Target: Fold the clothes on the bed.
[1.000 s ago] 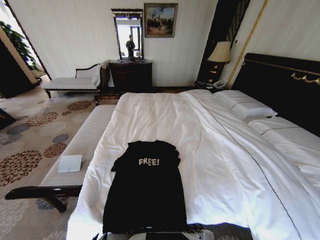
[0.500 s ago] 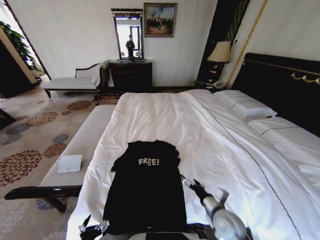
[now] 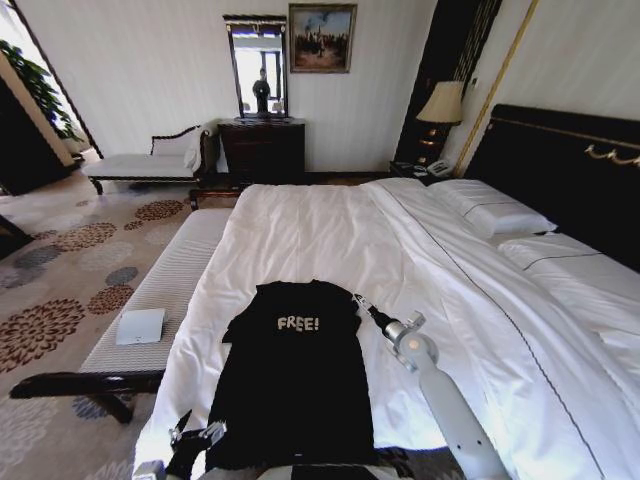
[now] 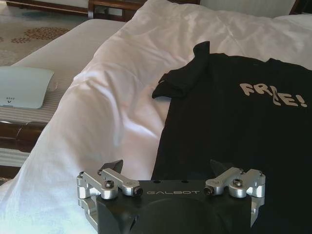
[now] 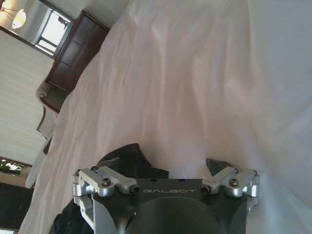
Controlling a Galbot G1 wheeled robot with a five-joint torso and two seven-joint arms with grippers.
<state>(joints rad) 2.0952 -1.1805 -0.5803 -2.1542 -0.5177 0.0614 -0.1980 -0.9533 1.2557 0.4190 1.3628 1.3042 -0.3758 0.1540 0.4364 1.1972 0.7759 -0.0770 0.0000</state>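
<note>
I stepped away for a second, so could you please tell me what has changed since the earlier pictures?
Both arms came into view: the right gripper reached forward to the T-shirt's right shoulder, the left gripper rose by its hem. Both are open, holding nothing. The T-shirt and bed are unchanged.

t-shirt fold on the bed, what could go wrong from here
The right pincer hangs open at the T-shirt's right sleeve, on the white duvet; it might pinch duvet along with the fabric. The left pincer, open at the hem's left corner, straddles the shirt's edge, so it could grab too little cloth and slip. An uneven pull may skew the fold.
</note>
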